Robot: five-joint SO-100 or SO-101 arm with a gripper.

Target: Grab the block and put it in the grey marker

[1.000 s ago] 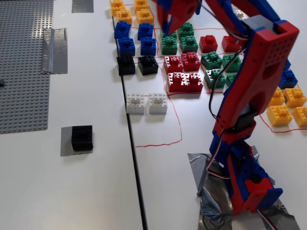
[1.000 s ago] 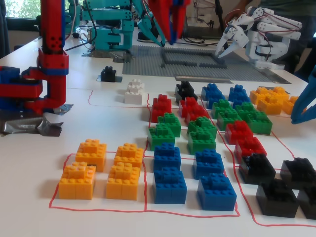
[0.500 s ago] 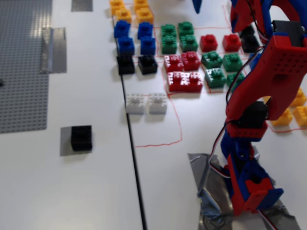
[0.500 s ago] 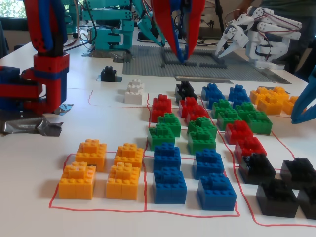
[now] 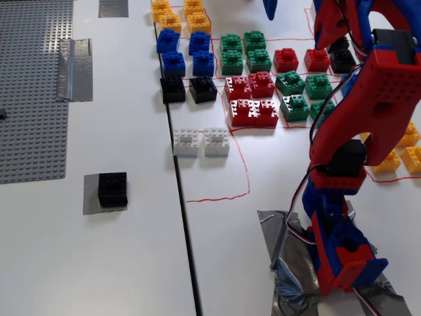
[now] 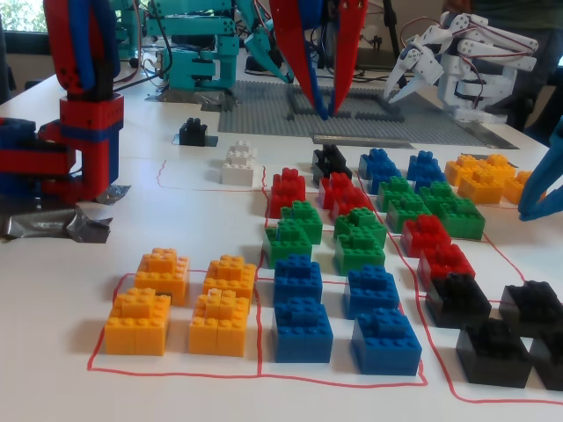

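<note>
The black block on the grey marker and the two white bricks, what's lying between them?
Only bare white table, crossed by the dark table seam, separates the block from the white bricks in a fixed view.

Black block [image 5: 112, 189], grey marker [image 5: 91, 195]

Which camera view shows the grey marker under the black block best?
The fixed view from above: the grey marker shows as a flat square patch, with the black block on its right part. In the low fixed view the black block is small and far, and the marker is barely visible.
</note>
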